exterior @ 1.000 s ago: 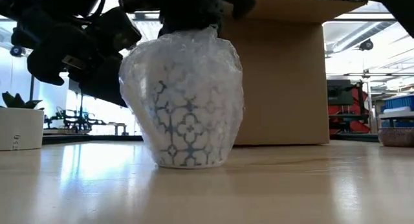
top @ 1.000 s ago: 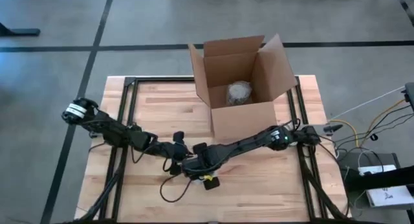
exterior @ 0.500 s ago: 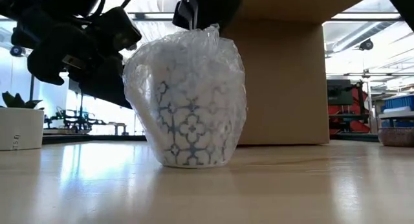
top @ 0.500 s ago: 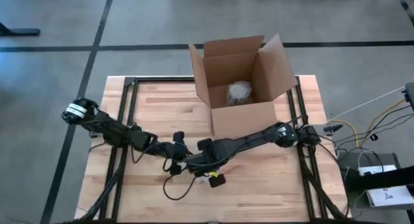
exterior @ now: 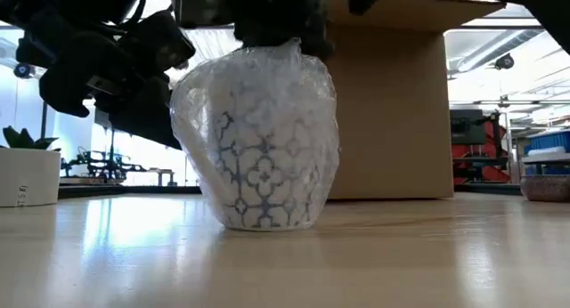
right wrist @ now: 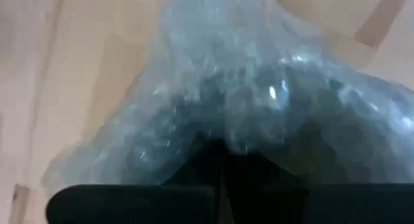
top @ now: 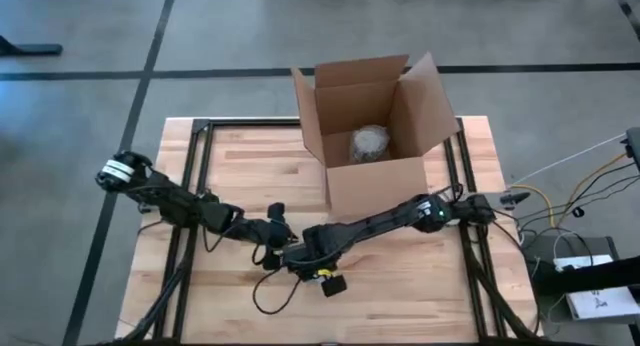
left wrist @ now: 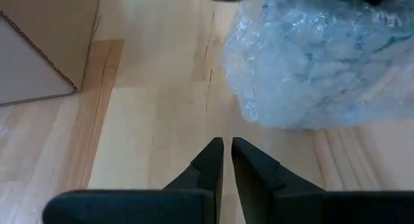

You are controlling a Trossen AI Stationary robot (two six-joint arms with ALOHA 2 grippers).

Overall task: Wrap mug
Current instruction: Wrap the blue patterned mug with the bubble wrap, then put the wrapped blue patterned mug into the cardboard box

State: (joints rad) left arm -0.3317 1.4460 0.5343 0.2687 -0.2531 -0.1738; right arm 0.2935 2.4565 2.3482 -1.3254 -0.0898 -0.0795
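A: Item?
B: Mug (exterior: 263, 179), white, blue lattice print, sheathed in crinkled bubble wrap (left wrist: 323, 62); upright on the wooden desk (exterior: 401, 263), before a plain cardboard box (top: 375, 126).
A: Hands?
B: Right hand (right wrist: 223, 149) pinching the wrap's gathered top. Left hand (left wrist: 226, 156) pressed together, empty, just beside the mug.

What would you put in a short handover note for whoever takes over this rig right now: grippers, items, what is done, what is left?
Right gripper: shut on the bunched top of the clear bubble wrap, directly above the mug.
Left gripper: shut, empty, low beside the bundle.
White mug with blue pattern: upright on the wooden table, covered in wrap, in front of the open cardboard box, which already holds a wrapped bundle.
Done: wrap gathered over mug.
Left: probably securing the wrap and boxing it.
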